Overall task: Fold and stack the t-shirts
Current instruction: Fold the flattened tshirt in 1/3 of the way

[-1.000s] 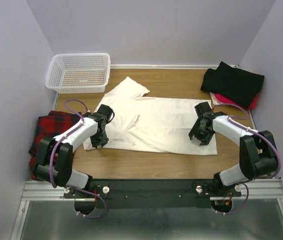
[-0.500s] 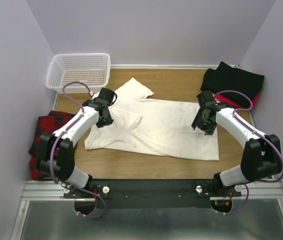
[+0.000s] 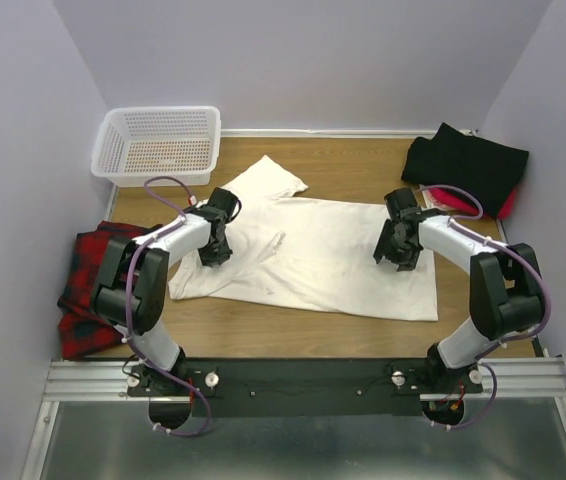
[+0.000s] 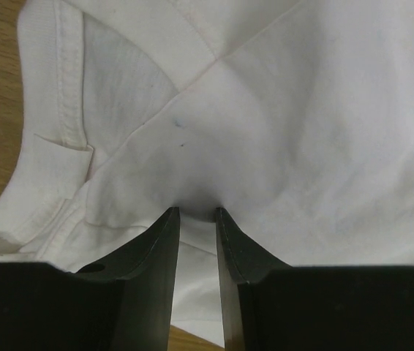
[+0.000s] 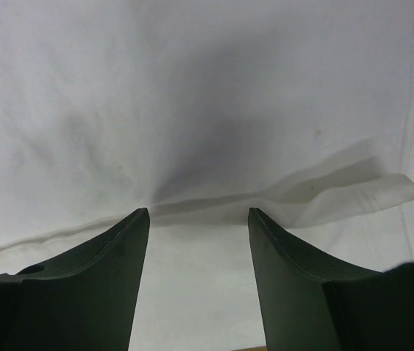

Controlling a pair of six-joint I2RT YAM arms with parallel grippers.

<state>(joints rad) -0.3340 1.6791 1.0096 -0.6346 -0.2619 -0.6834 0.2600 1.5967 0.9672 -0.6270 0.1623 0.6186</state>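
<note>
I have the cream-white t-shirt (image 3: 323,262) lying lengthwise between my claws; left claw (image 4: 197,213) part open on cloth beside its collar (image 4: 66,88); right claw (image 5: 198,210) splayed, unclenched, on the opposite end.

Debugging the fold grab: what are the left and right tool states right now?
Left tool: part open, touching the white shirt.
Right tool: open, tips on the white shirt, holding nothing.

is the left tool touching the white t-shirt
Touching. The left wrist view shows the left tool with its tips sunk into the cream-white t-shirt, and the cloth is puckered and shadowed between them.
</note>
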